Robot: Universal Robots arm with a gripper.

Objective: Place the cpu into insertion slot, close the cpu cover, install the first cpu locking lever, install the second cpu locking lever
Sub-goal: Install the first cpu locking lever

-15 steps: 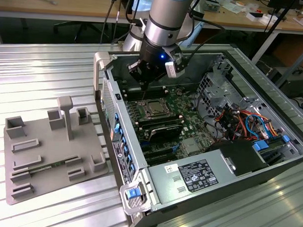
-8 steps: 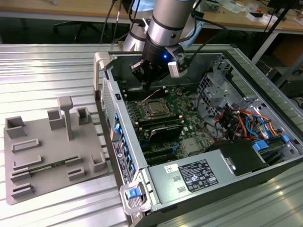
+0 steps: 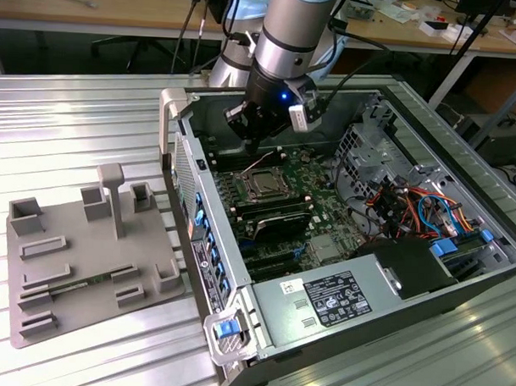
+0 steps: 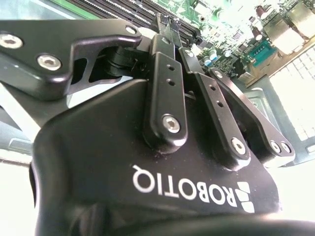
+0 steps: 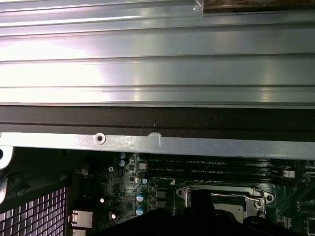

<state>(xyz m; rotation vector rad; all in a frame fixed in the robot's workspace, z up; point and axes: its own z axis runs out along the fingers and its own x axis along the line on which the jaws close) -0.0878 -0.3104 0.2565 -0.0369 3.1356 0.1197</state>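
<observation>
My work surface is a ribbed, silver-grey metal table (image 3: 82, 123) with long grooves running across it. Directly on it lies an open grey metal computer case (image 3: 369, 286), set on its side toward the exterior view's right. Beside it, toward the exterior view's left, sits a flat grey plastic fixture plate (image 3: 77, 276) carrying upright blocks and a post.
</observation>
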